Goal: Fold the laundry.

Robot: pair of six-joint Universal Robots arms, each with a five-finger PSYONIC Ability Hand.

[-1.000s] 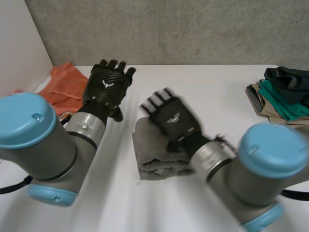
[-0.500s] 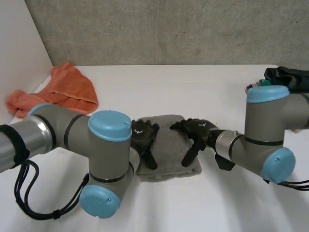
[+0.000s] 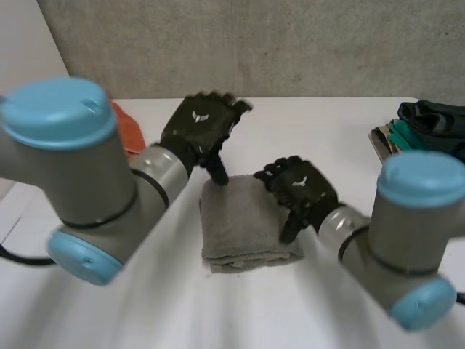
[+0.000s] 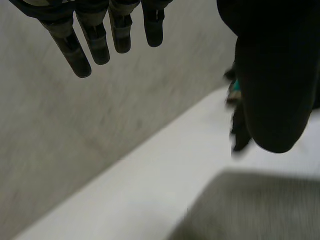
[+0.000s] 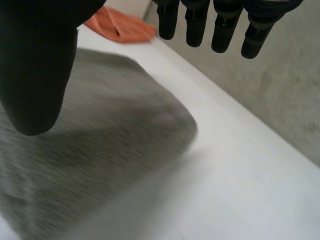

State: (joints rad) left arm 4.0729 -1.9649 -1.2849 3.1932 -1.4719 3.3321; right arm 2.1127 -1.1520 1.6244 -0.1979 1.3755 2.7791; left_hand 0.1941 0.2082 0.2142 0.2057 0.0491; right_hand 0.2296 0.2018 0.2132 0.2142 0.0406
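Observation:
A folded grey towel [image 3: 243, 225] lies in the middle of the white table [image 3: 334, 138]. My left hand [image 3: 200, 127] hovers above the towel's far left corner, open, with straight fingers and nothing in it. My right hand [image 3: 298, 185] hangs over the towel's right edge, also open and empty. In the left wrist view the fingers [image 4: 85, 42] and thumb [image 4: 272, 75] stand apart above the towel [image 4: 260, 210]. The right wrist view has the fingers [image 5: 220, 25] spread past the towel [image 5: 90, 150], with the thumb [image 5: 37, 65] over it.
An orange cloth [image 3: 125, 129] lies at the table's far left, mostly behind my left arm, and appears again as the orange cloth [image 5: 120, 27] in the right wrist view. A pile of dark, green and beige clothes [image 3: 421, 142] sits at the far right. A concrete wall [image 3: 254, 43] backs the table.
Both hands have lifted off the grey towel, where they lay half a second ago. The left hand rose up and back; the right rose slightly to the towel's right edge.

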